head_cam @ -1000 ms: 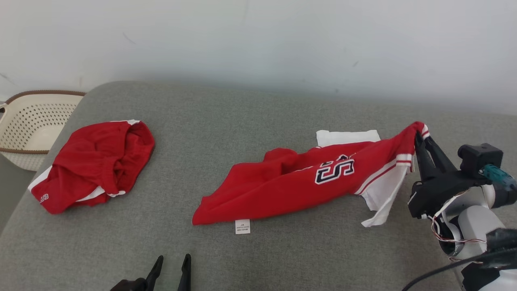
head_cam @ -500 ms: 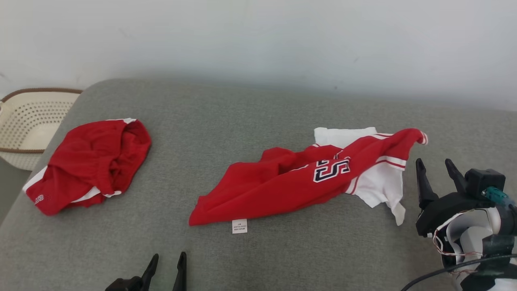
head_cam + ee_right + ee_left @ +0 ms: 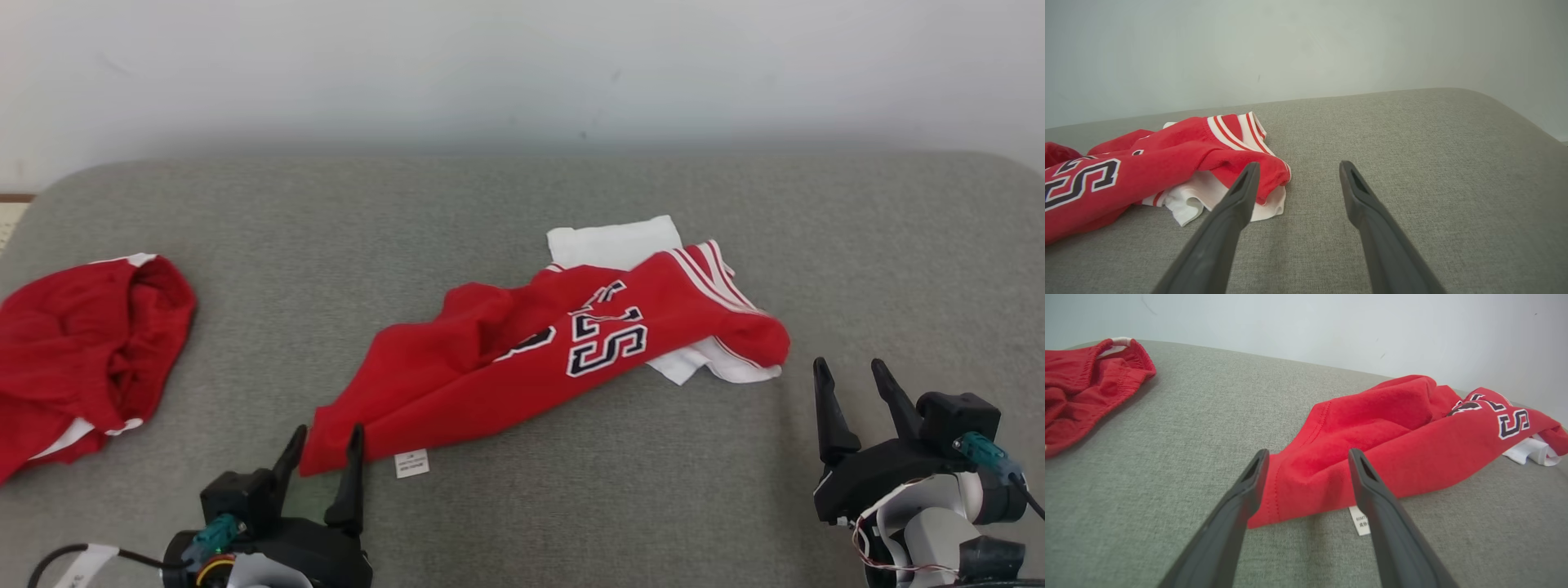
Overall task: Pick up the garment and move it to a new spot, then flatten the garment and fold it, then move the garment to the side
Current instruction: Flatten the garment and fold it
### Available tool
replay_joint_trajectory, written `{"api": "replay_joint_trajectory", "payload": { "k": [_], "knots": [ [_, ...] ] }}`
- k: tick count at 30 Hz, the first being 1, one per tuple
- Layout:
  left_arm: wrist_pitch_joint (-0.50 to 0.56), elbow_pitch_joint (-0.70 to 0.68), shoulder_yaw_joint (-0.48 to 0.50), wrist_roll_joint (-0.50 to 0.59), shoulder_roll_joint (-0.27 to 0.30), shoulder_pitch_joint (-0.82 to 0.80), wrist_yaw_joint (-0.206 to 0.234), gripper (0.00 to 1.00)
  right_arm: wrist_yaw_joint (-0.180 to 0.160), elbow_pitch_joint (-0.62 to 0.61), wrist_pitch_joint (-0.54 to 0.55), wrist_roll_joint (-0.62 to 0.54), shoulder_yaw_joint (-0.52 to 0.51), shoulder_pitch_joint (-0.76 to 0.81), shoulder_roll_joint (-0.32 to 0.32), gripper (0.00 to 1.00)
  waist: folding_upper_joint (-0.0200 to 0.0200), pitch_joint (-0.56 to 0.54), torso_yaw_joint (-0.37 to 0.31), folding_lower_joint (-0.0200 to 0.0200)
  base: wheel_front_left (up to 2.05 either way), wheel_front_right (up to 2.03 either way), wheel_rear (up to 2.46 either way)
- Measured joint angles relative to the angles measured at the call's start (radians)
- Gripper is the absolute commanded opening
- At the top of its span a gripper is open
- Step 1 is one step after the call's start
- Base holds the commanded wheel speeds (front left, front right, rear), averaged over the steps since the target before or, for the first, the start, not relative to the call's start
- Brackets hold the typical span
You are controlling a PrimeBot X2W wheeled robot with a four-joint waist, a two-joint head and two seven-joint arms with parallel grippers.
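I see the garment (image 3: 490, 376) lying crumpled in the middle of the grey cushion (image 3: 490, 204). My left end effector (image 3: 328, 429) is spread wide and holds nothing, its fingers either side of the garment's near-left corner. My right end effector (image 3: 848, 365) gapes wide too, empty, just right of the striped sleeve end.
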Motion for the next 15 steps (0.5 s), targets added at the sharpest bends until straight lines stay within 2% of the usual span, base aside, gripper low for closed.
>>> {"api": "replay_joint_trajectory", "payload": {
  "k": [7,13,14,15],
  "knots": [
    [0.000,0.103,0.030,-0.001,0.000,-0.059,-0.007,1.00,0.000,-0.012,0.000,0.000,-0.017,0.025,0.008,1.00,0.0000,0.036,-0.050,0.0001,0.00,0.00,0.00],
    [0.000,0.159,0.034,-0.005,0.000,-0.086,-0.009,1.00,0.000,-0.016,0.000,-0.005,-0.026,0.026,0.017,1.00,0.0001,0.048,-0.057,0.0001,0.00,0.00,0.00],
    [0.000,0.164,0.031,-0.005,0.001,-0.087,-0.015,0.83,0.000,-0.016,0.000,-0.006,-0.025,0.026,0.021,1.00,0.0000,0.048,-0.055,0.0001,0.00,0.00,0.00],
    [0.000,0.168,0.029,-0.005,0.000,-0.087,-0.016,0.42,0.000,-0.016,0.000,-0.010,-0.024,0.026,0.024,1.00,0.0000,0.048,-0.053,0.0000,0.00,0.00,0.00]
  ]
}}
